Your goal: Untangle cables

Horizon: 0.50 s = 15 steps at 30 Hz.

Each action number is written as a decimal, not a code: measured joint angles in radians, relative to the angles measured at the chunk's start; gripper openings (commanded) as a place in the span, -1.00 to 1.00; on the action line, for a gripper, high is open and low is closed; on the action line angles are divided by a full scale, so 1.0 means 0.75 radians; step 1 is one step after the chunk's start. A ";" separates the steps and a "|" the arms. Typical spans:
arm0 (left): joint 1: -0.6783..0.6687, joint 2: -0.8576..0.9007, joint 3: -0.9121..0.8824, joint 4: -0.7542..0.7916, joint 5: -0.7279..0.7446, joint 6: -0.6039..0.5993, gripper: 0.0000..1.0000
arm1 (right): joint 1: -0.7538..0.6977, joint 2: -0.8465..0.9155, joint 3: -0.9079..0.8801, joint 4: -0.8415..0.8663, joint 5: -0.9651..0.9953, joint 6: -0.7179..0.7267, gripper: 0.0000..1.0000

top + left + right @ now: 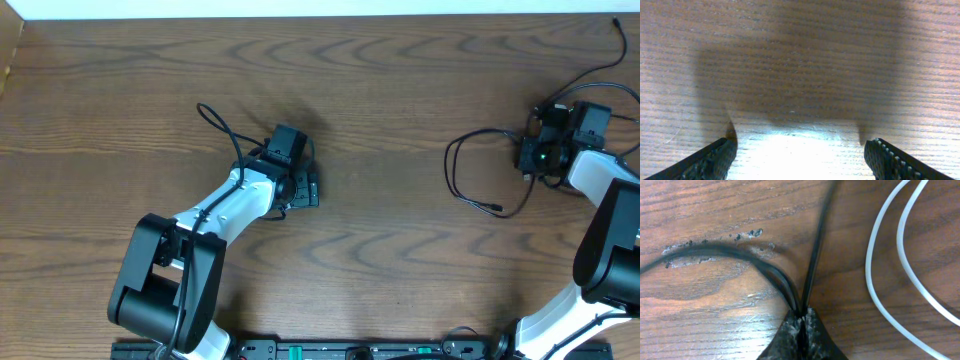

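The right end effector (801, 322) sits at the far right of the wooden surface (400, 80), its fingers pressed together and pinching the black cable (817, 240). In the right wrist view, several black strands meet at the fingertips. One runs nearly straight up and out of the top edge. The others curve away to the left and arch above the wood over a scuffed patch. From above, the black cable makes a loose loop on the surface just left of this end effector, and one small plug lies at the lower part of the loop.

The white cable (868, 260) lies on the surface to the right of the pinch. It shows as two strands curving side by side, apart from the black cable and from the fingers.

The left end effector (800, 155) is left of centre and well apart from both cables. Its fingers are spread wide over bare wood and hold nothing, and its shadow falls on the surface beneath.
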 measured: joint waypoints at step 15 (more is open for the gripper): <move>0.000 0.000 0.008 -0.037 0.024 0.001 0.75 | -0.041 -0.373 0.115 -0.175 0.307 0.113 -0.98</move>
